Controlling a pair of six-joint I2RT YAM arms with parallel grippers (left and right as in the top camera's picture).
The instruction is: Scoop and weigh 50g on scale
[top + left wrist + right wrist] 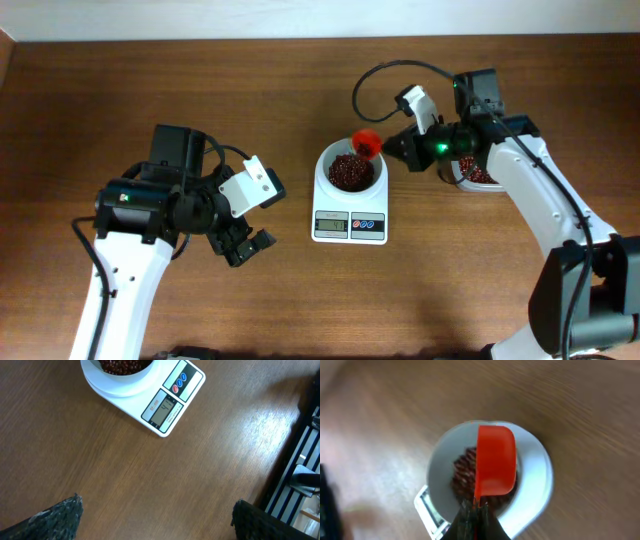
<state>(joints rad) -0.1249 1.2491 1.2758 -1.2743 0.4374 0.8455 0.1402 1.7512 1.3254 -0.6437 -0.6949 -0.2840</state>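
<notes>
Much tabletop (150,80) around scale (350,226) edges

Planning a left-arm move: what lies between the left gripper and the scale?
Nothing: bare wood table separates left gripper from scale, per left wrist view.

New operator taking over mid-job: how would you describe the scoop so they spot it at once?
Find the white scale in the middle of the wooden table, its bowl holding dark beans. Over the bowl's far-right rim is the scoop, gripped by its handle in the right hand. Its bright orange-red sets it apart from the white bowl and dark beans.
</notes>
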